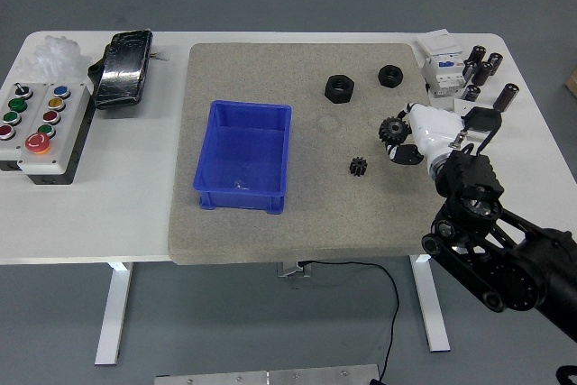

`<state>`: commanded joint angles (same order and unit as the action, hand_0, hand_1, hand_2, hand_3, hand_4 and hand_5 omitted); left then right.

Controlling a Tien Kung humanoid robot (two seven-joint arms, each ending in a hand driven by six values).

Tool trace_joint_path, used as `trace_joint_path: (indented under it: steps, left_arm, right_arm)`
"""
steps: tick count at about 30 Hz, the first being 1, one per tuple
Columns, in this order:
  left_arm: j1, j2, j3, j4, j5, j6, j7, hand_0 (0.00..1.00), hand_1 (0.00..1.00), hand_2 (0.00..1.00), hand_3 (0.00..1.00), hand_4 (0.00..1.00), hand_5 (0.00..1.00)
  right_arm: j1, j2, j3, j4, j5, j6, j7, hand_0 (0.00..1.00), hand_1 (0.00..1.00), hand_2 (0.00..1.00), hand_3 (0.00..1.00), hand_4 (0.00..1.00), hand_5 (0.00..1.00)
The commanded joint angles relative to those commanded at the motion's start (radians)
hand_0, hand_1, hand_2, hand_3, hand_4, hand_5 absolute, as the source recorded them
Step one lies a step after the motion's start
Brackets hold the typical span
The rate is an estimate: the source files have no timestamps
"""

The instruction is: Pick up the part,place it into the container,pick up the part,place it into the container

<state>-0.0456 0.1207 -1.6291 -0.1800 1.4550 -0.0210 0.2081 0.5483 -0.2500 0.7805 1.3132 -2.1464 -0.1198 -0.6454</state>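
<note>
Gear point(392, 128), black and toothed, sits pinched in the fingers of the right hand point(416, 137), well to the right of the blue container point(243, 196) on the grey mat point(297, 232). A smaller gear point(360, 167) lies on the mat between container and hand. Two black nuts point(340, 88) rest beyond the container's far right corner.

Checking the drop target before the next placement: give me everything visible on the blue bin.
The blue bin is a rectangular open-top container, plastic by the look, with a raised rim and sloped walls. It sits upright on the left half of the tan felt mat, long side running away from the camera. Inside looks nearly empty; one small pale speck lies near the front wall, too small to identify. Nothing touches it; the right hand is well off to its right.
</note>
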Motion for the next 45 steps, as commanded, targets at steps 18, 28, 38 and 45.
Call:
trace_joint_path:
  steps: [18, 28, 38, 45]
  left_arm:
    - [-0.008, -0.005, 0.002, 0.000, 0.001, 0.000, 0.016, 0.617, 0.561, 0.560, 0.624, 0.597, 0.419]
    - [-0.007, -0.004, -0.001, 0.000, 0.003, 0.001, 0.018, 0.617, 0.560, 0.557, 0.624, 0.594, 0.418]
    - [-0.006, -0.007, -0.002, 0.000, 0.006, 0.000, 0.014, 0.617, 0.560, 0.558, 0.624, 0.590, 0.413]
    - [-0.002, -0.007, -0.005, 0.000, 0.010, 0.001, 0.017, 0.617, 0.560, 0.557, 0.623, 0.587, 0.414]
  right_arm:
    - [0.190, 0.162, -0.330, -0.051, 0.099, 0.020, 0.000, 0.514, 0.748, 0.852, 0.906, 0.633, 0.168]
    - [0.193, 0.166, -0.333, -0.045, 0.048, -0.059, 0.000, 0.613, 0.800, 0.847, 0.912, 0.782, 0.225]
    - [0.119, 0.118, -0.172, -0.040, 0.018, -0.044, 0.000, 0.526, 0.726, 0.797, 0.839, 0.773, 0.225]
    - [0.075, 0.074, -0.097, -0.063, 0.156, 0.167, 0.000, 0.427, 0.698, 0.810, 0.852, 0.892, 0.408]
